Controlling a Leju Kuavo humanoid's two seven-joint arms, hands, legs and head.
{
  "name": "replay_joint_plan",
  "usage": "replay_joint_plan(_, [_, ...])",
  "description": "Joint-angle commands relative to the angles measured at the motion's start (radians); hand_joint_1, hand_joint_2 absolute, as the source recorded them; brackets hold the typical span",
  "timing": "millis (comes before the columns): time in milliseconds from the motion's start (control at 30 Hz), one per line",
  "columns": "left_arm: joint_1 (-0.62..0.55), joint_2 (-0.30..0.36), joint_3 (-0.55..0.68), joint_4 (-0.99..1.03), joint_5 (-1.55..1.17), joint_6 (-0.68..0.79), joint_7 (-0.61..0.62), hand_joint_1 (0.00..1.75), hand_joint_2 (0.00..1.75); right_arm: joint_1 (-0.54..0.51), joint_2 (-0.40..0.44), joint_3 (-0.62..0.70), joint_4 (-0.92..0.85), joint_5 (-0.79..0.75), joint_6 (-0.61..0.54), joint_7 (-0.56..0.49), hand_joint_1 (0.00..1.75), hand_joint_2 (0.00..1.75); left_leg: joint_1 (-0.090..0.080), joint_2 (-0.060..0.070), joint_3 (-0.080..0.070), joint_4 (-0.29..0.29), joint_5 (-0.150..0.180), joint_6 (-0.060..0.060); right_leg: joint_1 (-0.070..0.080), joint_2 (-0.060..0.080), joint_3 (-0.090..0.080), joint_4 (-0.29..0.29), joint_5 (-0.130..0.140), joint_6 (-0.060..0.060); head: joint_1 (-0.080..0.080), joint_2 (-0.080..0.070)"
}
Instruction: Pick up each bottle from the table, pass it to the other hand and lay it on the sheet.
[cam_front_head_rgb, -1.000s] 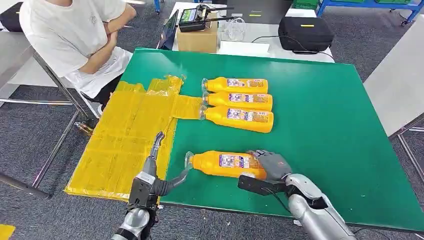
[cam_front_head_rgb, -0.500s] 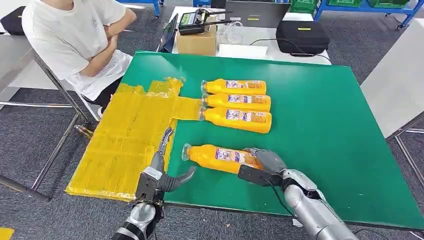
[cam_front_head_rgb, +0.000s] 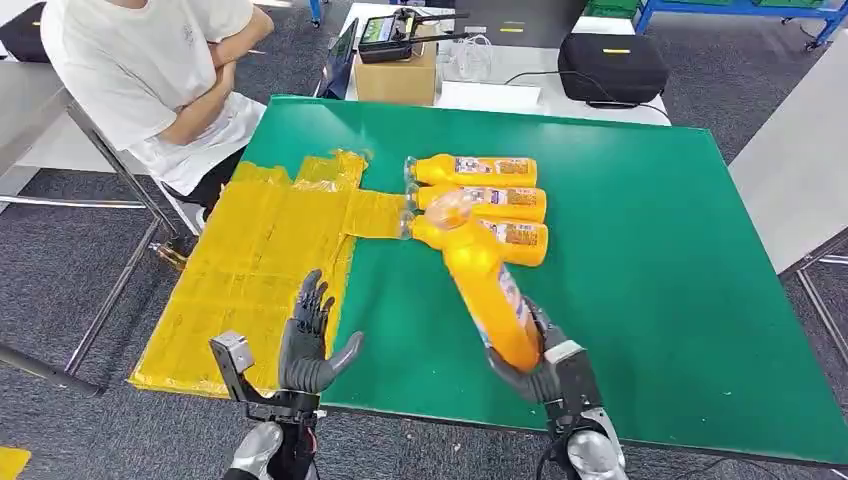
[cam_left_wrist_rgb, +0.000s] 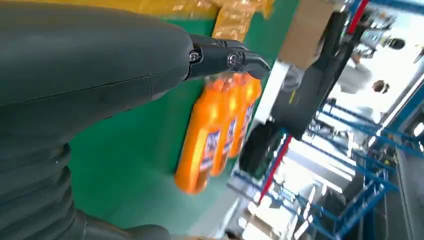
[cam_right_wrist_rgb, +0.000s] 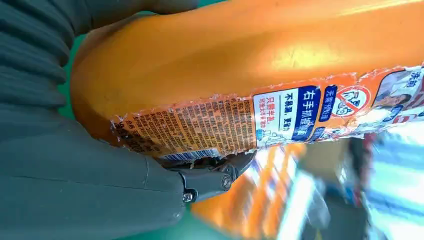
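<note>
- Right robot hand grips the base end of an orange bottle, fingers wrapped around its lower body; the bottle is lifted clear of the green surface and tilted, its clear cap end pointing away from the robot and overlapping the row of bottles behind it in the head view.
- Right wrist view: the held bottle's label faces the camera, with a dark fingertip pressed against the label's lower edge (printed text partly legible, barcode near the finger).
- Left robot hand is upright with fingers spread and thumb out to the side, holding nothing; it hovers at the near edge of the surface, over the border between the yellow sheet and the green.
- Three more orange bottles lie on their sides, side by side and touching: far bottle, middle bottle, near bottle. Their cap ends point toward the sheet; a narrow strip of the sheet reaches just up to them.
- The sheet is crinkled and drapes over the left edge of the surface.
- A person in a white shirt sits by the far left corner, arms folded.
- Beyond the surface: a cardboard box carrying a controller, and a black case.
</note>
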Motion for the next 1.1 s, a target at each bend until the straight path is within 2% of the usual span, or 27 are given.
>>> replay_joint_plan(33, [0.026, 0.043, -0.024, -0.088, -0.018, -0.023, 0.022, 0.0, 1.75, 0.048, 0.073, -0.117, -0.176, -0.033, -0.002, 0.001, 1.75, 1.75, -0.001, 0.001, 0.001, -0.001, -0.001, 0.002, 0.0, 0.002, 0.0, -0.001, 0.0, -0.003, 0.0, 0.0])
replay_joint_plan(167, [0.026, 0.042, -0.025, -0.087, -0.019, -0.022, 0.021, 0.0, 1.75, 0.05, 0.072, -0.117, -0.173, -0.033, -0.003, 0.0, 1.75, 1.75, -0.001, -0.001, 0.002, -0.003, 0.0, 0.002, 0.0, 0.0, 0.001, -0.003, 0.0, -0.005, 0.0, 0.0])
replay_joint_plan(300, [0.008, 0.091, -0.172, -0.064, -0.087, -0.217, 0.015, 0.0, 1.75, -0.022, 0.038, 0.021, -0.086, 0.039, 0.113, 0.01, 1.75, 1.75, -0.001, 0.001, 0.003, -0.003, 0.0, 0.003, 0.0, 0.001, 0.001, -0.003, 0.001, -0.005, 0.0, 0.0])
replay_joint_plan(367, [-0.007, 0.084, -0.204, -0.039, -0.131, -0.228, 0.006, 0.0, 1.75, -0.067, 0.036, 0.107, -0.018, 0.112, 0.146, 0.032, 1.75, 1.75, -0.001, 0.002, 0.004, -0.003, 0.0, 0.003, 0.001, 0.003, 0.001, -0.003, 0.001, -0.005, 0.0, 0.0])
replay_joint_plan(433, [-0.04, 0.068, -0.227, -0.011, -0.234, -0.178, -0.018, 0.0, 1.75, -0.12, 0.033, 0.219, 0.069, 0.211, 0.153, 0.015, 1.75, 1.75, -0.001, 0.005, 0.004, -0.004, 0.0, 0.003, 0.001, 0.006, 0.001, -0.003, 0.002, -0.005, 0.0, 0.0])
replay_joint_plan(467, [-0.046, 0.06, -0.222, -0.003, -0.238, -0.174, -0.019, 0.0, 1.75, -0.127, 0.042, 0.23, 0.088, 0.217, 0.149, 0.011, 1.75, 1.75, 0.0, 0.006, 0.003, -0.003, 0.0, 0.002, 0.001, 0.007, 0.001, -0.003, 0.002, -0.004, 0.0, 0.0])
replay_joint_plan(500, [-0.071, 0.039, -0.202, 0.018, -0.229, -0.162, -0.009, 0.0, 1.75, -0.146, 0.053, 0.295, 0.125, 0.251, 0.174, -0.017, 1.75, 1.75, 0.0, 0.006, 0.005, -0.004, 0.001, 0.003, 0.001, 0.006, 0.002, -0.004, 0.003, -0.005, 0.0, 0.0])
replay_joint_plan(600, [-0.112, 0.004, -0.152, 0.038, -0.138, -0.174, 0.023, 0.0, 1.75, -0.149, 0.063, 0.377, 0.146, 0.304, 0.146, -0.066, 1.75, 1.75, 0.0, 0.002, 0.003, -0.002, 0.001, 0.002, 0.001, 0.001, 0.001, -0.002, 0.001, -0.004, 0.0, 0.0])
replay_joint_plan(800, [-0.121, 0.014, -0.171, 0.005, -0.02, -0.27, 0.04, 0.0, 1.75, -0.168, 0.051, 0.455, 0.177, 0.304, 0.148, -0.105, 1.75, 1.75, 0.0, 0.001, 0.003, -0.002, 0.0, 0.002, 0.001, 0.001, 0.002, -0.003, 0.001, -0.004, 0.0, 0.0])
replay_joint_plan(1100, [-0.118, 0.003, -0.153, -0.031, 0.086, -0.273, 0.064, 0.0, 1.75, -0.171, 0.052, 0.481, 0.217, 0.296, 0.152, -0.11, 1.75, 1.75, 0.0, -0.001, 0.002, -0.001, 0.0, 0.002, 0.001, 0.0, 0.001, -0.002, 0.0, -0.003, 0.0, 0.0])
